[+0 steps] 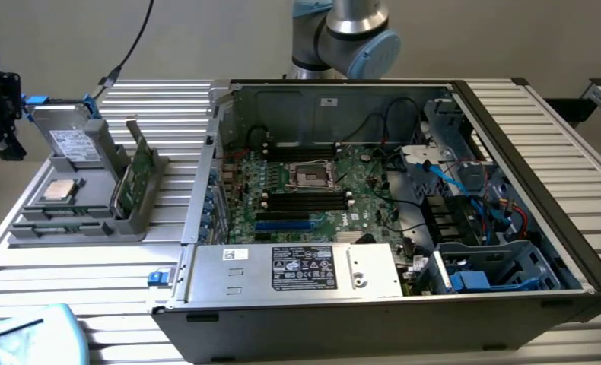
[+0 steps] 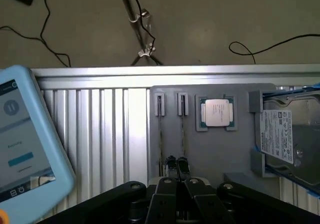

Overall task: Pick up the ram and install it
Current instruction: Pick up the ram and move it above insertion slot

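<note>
While the pincer (image 2: 176, 165) is shut tight w/ nothing in it, a blue tablet (image 2: 25, 144) sits off to one side of it. The ram (image 2: 182, 136) stands in the gray tray (image 2: 235, 154), right in front of its tips. Shut like this, it could bump & bend the ram.

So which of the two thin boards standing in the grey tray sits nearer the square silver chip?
The board right beside the chip; the other board stands one slot further off.
</note>
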Motion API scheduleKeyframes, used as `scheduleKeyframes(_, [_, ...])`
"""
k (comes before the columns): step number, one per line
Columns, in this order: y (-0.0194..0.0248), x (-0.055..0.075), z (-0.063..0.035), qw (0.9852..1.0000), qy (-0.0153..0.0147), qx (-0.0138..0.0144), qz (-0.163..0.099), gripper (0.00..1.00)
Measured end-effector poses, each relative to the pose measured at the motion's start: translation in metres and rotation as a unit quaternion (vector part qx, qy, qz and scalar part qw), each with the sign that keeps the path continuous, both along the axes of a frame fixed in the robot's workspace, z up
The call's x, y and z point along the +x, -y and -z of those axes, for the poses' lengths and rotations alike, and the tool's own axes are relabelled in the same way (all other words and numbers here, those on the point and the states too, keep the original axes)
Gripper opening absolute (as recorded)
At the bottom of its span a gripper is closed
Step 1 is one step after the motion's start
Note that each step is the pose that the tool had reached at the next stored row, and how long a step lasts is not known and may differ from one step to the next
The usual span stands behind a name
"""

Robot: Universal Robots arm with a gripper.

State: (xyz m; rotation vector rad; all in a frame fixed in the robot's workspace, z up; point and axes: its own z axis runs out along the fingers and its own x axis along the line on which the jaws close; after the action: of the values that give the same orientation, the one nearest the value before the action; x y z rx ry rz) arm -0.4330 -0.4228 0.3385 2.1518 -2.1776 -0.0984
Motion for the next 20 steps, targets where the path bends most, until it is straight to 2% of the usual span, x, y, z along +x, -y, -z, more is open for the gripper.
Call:
scheduleKeyframes(8, [-0.0001, 0.000, 0.0000, 1.0000, 0.0000, -0.0001, 0.000, 0.12])
scheduleKeyframes(10, [-0.0001, 0.000, 0.0000, 1.0000, 0.0000, -0.0001, 0.000, 0.24])
scheduleKeyframes(11, [-0.0001, 0.000, 0.0000, 1.0000, 0.0000, -0.0001, 0.000, 0.24])
scheduleKeyframes(12, [-0.0001, 0.000, 0.0000, 1.0000, 0.0000, -0.0001, 0.000, 0.31])
scheduleKeyframes(15, [-0.0001, -0.001, 0.0018, 1.0000, 0.0000, -0.0001, -0.001, 0.31])
scheduleKeyframes(20, [-0.0001, -0.003, 0.0109, 1.0000, 0.0003, 0.0000, -0.005, 0.31])
